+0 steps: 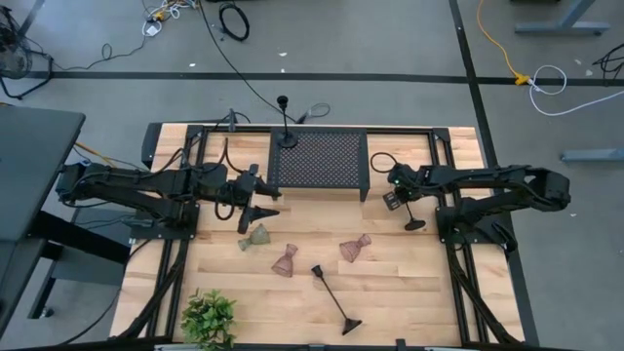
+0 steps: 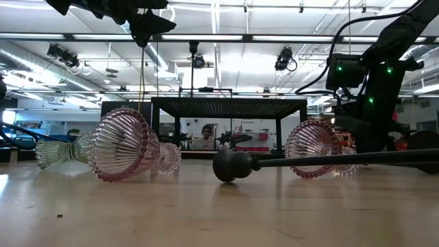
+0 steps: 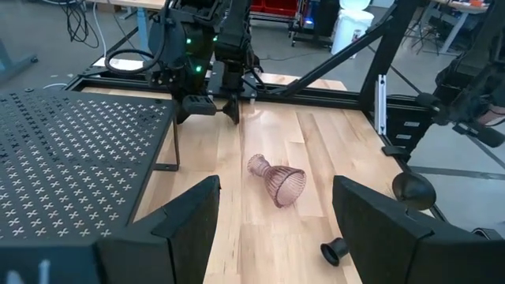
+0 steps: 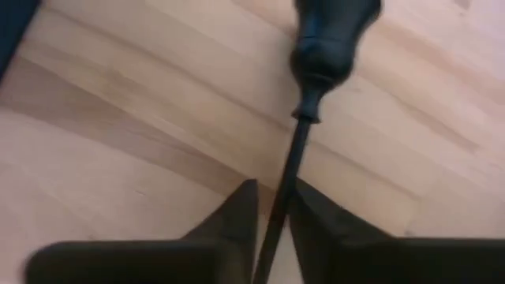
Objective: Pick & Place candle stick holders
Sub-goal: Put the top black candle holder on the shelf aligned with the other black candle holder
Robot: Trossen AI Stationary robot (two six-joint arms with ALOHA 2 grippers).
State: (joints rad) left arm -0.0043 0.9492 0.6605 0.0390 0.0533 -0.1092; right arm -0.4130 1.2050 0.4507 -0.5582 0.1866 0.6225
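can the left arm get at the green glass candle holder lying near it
Probably yes: the left gripper hangs open well above the green glass holder, and nothing stands between them.

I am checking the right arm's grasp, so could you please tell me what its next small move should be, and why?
Probably to finish closing on the stem, then a short straight lift. The right claw has its two fingers around the thin black metal stem of a tall candle stick holder, whose round foot rests on the wooden table. Raising it slightly would show whether the grip holds. The left claw waits open above the table.
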